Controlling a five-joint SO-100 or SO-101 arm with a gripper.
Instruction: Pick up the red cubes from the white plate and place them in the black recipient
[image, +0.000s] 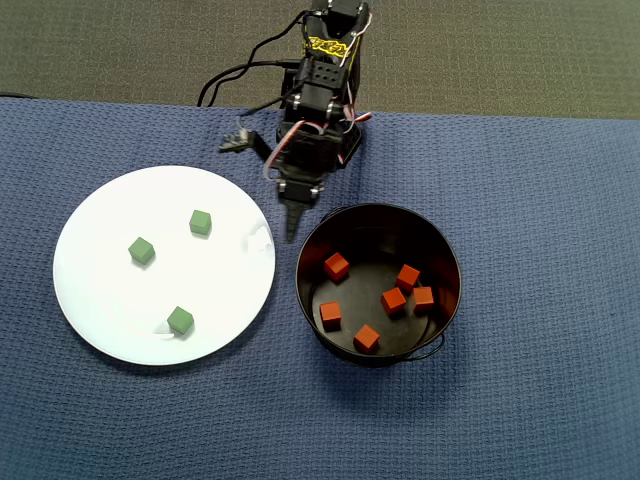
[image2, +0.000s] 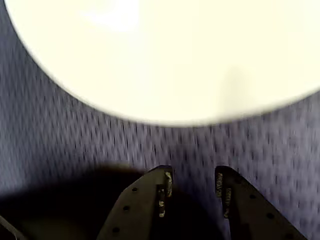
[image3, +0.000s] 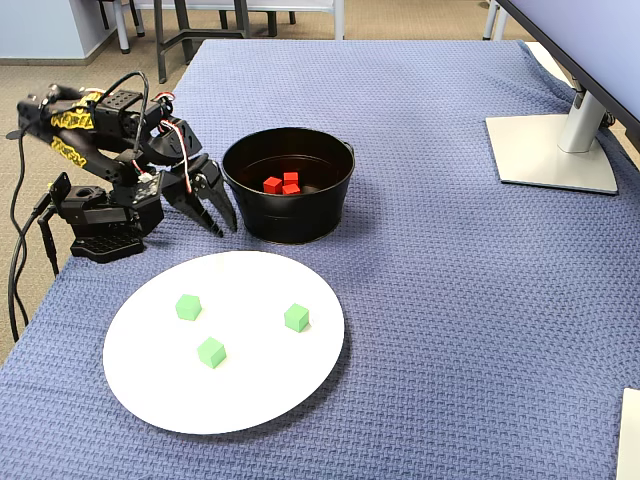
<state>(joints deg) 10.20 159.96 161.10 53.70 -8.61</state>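
Several red cubes lie on the floor of the black bucket; a few also show in the fixed view, inside the bucket. The white plate holds no red cube, only three green cubes. My gripper is open and empty. It hangs low over the blue cloth in the gap between the plate's right edge and the bucket's left wall. In the wrist view my gripper has its jaws apart, with cloth between them and the plate's rim just ahead. In the fixed view the gripper is left of the bucket.
The arm's base and its cables sit at the cloth's edge. A monitor stand is at the far right in the fixed view. Blue cloth covers the table.
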